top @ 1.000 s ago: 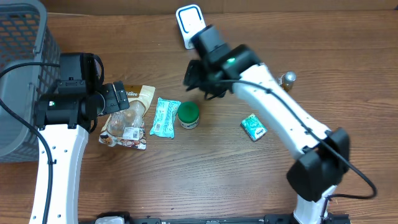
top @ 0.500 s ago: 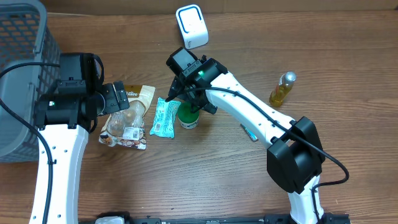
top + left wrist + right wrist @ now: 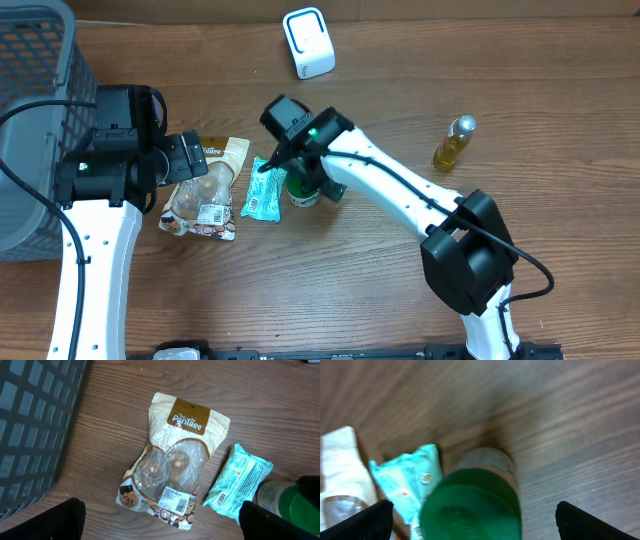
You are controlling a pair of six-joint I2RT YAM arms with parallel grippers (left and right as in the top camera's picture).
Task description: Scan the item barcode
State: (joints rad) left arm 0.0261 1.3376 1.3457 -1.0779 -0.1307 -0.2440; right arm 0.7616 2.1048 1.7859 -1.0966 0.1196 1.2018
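**Item:** green-lidded jar, standing upright on the wooden table, just beside a teal packet. It is judged the scan candidate, since the right gripper is hovering directly over it.

**Right gripper:** jaws are gaping wide and holding nothing, with one finger on either side of the lid.

**Left gripper**: jaws are likewise spreading wide and empty, hanging above a Pantree snack pouch.

**Scanner:** white barcode scanner, lying well apart from the jar near the table's far edge.

**Handling note:** descending squarely past the lid and closing on the body below is looking wisest. The packet should be kept out of the pinch, and the label left uncovered for the scanner.

**View notes:**
- The overhead view alone is showing the scanner and a yellow bottle.
- The left wrist view is revealing the pouch's barcode sticker, also visible from overhead.
- The right wrist view, though blurred, is showing the clearance around the lid.
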